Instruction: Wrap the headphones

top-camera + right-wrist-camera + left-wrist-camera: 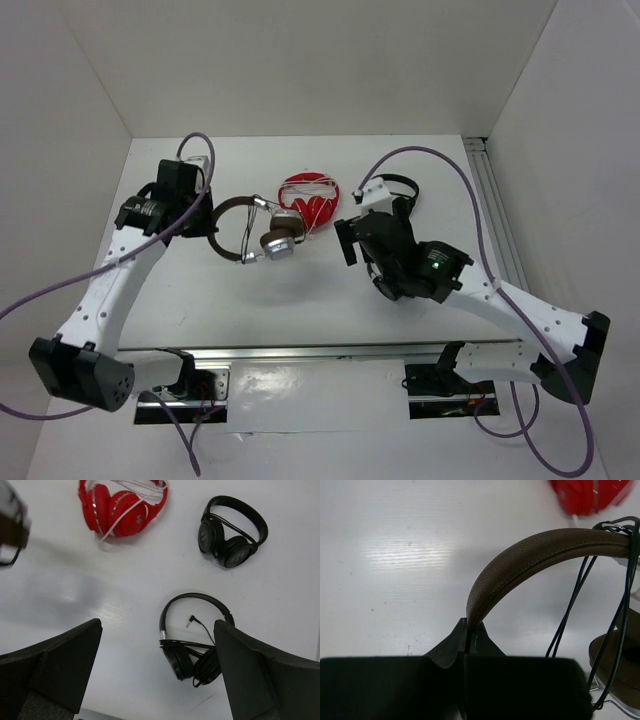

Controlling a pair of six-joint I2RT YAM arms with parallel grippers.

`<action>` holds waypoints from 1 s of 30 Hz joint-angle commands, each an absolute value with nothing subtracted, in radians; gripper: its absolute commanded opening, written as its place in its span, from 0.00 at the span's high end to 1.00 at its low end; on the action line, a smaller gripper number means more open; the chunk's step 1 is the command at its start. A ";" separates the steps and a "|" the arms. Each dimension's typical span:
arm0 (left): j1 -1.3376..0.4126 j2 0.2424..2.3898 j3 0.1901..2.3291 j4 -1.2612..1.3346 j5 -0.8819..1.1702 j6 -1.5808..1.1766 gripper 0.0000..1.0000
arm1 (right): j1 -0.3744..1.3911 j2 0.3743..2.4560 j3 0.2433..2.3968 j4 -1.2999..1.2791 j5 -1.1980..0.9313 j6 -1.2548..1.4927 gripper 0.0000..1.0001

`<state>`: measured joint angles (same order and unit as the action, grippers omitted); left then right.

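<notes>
- While the left gripper [467, 632] pinches the middle of the brown headband [530, 555], its jaws are closed tight on it.
- The headphones [262, 235] are mid-table [200, 300], just left of the red pair [310, 197], with the thin dark cable [570, 605] draped over the band.
- The right gripper [156, 630] is spread wide and holds nothing, above 1 black pair [192, 650], with the other black pair [232, 530] farther off.

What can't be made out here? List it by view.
- Left wrist: the brown-banded, silver-cupped headphones have their ear cups cut off by the right edge. Their cable's plug shows in no view.
- Left wrist: the red over-ear headphones are blurred and cut by the top edge.
- Right wrist: the brown pair is a blur at the left edge.
- Top external: the right arm hides most of the small black headphones. Only one headband arc shows.
</notes>
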<state>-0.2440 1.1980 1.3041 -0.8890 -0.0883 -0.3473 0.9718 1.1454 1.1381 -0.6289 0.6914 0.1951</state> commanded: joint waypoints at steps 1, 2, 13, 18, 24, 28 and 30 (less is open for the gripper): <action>-0.118 1.262 1.302 -0.720 -0.077 -0.429 1.00 | 0.979 1.016 1.146 -0.661 0.612 0.304 0.00; -0.092 1.288 1.322 -0.709 -0.077 -0.446 1.00 | 0.979 0.990 1.128 -0.625 0.588 0.304 0.00; 0.072 1.728 1.440 -0.496 -0.126 -0.607 1.00 | 1.000 0.819 0.950 -0.500 0.325 0.409 0.00; 0.081 1.889 1.508 -0.431 -0.169 -0.607 1.00 | 1.022 0.741 0.897 -0.491 0.316 0.428 0.00; 0.104 2.006 1.542 -0.390 -0.187 -0.627 1.00 | 1.022 0.672 0.838 -0.483 0.290 0.463 0.00; 0.104 2.037 1.551 -0.390 -0.164 -0.627 0.91 | 1.031 0.663 0.825 -0.494 0.314 0.463 0.00; 0.104 2.046 1.563 -0.419 -0.164 -0.641 0.85 | 1.031 0.672 0.845 -0.494 0.314 0.463 0.00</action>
<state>0.1020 2.0430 1.5036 -0.4503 -0.1844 -0.6083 1.0233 0.6708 0.8318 -0.5396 0.3061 0.4519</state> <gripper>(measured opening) 0.144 0.999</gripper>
